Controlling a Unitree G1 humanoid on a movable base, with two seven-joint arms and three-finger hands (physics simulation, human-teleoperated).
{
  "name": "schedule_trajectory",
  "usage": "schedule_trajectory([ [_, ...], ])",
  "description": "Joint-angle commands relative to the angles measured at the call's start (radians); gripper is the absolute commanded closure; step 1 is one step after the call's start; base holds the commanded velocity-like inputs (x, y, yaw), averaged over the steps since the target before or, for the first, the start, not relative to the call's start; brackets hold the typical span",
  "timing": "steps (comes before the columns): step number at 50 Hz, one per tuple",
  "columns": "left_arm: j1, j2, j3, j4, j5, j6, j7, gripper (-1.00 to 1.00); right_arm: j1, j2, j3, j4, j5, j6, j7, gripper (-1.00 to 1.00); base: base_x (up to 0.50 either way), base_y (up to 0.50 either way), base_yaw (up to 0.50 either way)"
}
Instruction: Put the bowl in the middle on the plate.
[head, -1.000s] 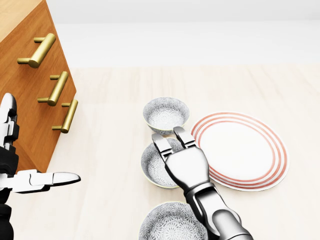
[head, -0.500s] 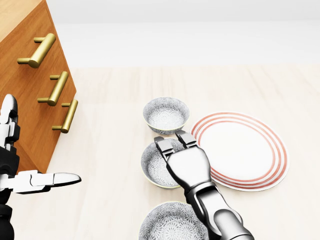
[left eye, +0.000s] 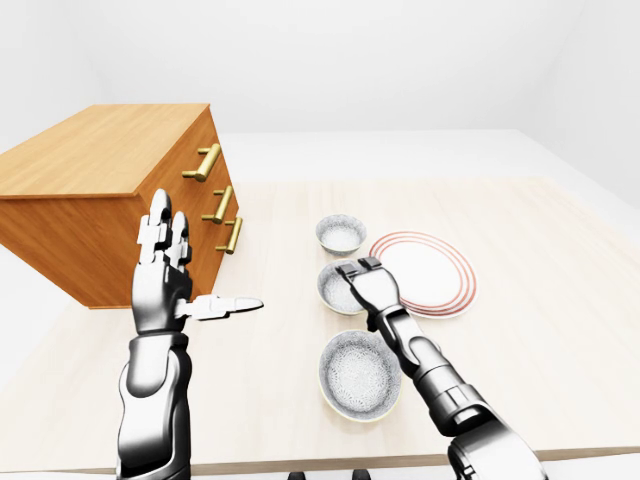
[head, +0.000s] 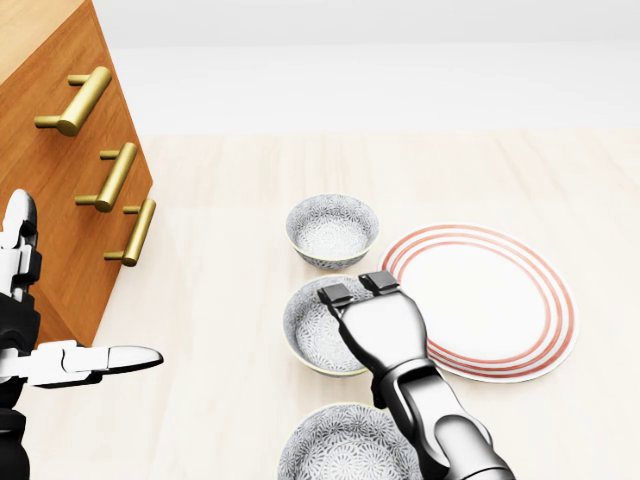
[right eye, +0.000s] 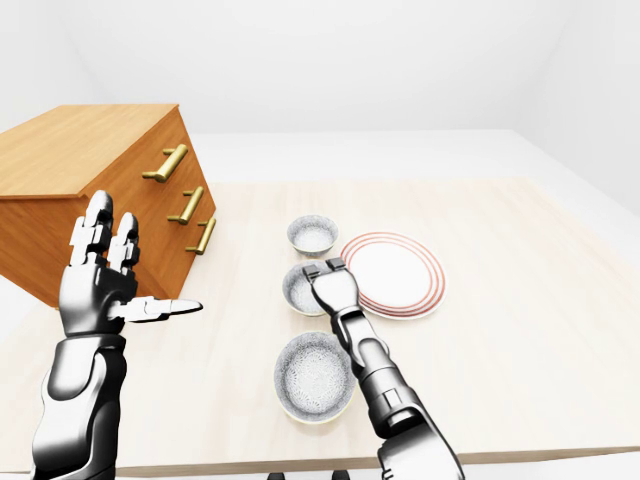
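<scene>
Low in the head view, the right hand (head: 378, 330) had curled its fingers (head: 335, 294) over the middle bowl (head: 308, 340), probably beginning a grasp, closure unclear.

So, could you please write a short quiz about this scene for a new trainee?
1. True or false: the plate is empty.
2. In the head view, the right hand is over which bowl? A top, B middle, C bottom.
3. Fill in: the wooden chest shows ___ gold handles.
Key: 1 true. 2 B, the middle bowl. 3 three.
</scene>
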Motion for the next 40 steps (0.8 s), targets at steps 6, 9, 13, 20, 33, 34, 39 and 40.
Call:
schedule_trajectory([
  [6, 0.0, 0.0, 0.001, -0.002, -0.002, 0.0, 0.0, -1.0, 0.088, -0.007, 0.003, 0.009, -0.001, 0.0, 0.063, -0.4, 0.0, 0.0, 0.0],
  [9, 0.0, 0.0, 0.001, -0.002, -0.003, 0.0, -0.001, -1.0, 0.089, -0.007, 0.002, 0.004, 0.002, 0.0, 0.072, -0.37, 0.0, 0.0, 0.0],
  [13, 0.001, 0.0, 0.001, -0.001, -0.003, 0.0, -0.001, -1.0, 0.091, -0.006, 0.002, -0.004, 0.007, 0.0, 0.085, -0.32, 0.0, 0.0, 0.0],
  [20, 0.002, 0.0, 0.001, 0.004, -0.003, 0.0, -0.001, -1.0, 0.09, -0.005, 0.003, -0.01, 0.007, 0.0, 0.092, -0.24, 0.0, 0.0, 0.0],
  [33, 0.007, -0.002, -0.001, 0.005, -0.001, 0.0, -0.003, -1.0, 0.099, -0.001, 0.0, -0.05, 0.017, 0.0, 0.119, -0.18, 0.0, 0.0, 0.0],
  [34, 0.007, -0.002, -0.001, 0.006, -0.001, 0.0, -0.003, -1.0, 0.098, -0.001, 0.0, -0.052, 0.019, 0.0, 0.121, -0.17, 0.0, 0.0, 0.0],
  [39, 0.008, -0.003, -0.002, 0.007, 0.0, 0.0, -0.004, -1.0, 0.096, -0.001, -0.003, -0.062, 0.025, 0.0, 0.13, -0.14, 0.0, 0.0, 0.0],
  [40, 0.008, -0.003, -0.002, 0.007, 0.0, 0.0, -0.004, -1.0, 0.097, -0.001, -0.003, -0.063, 0.026, 0.0, 0.131, -0.14, 0.0, 0.0, 0.0],
])
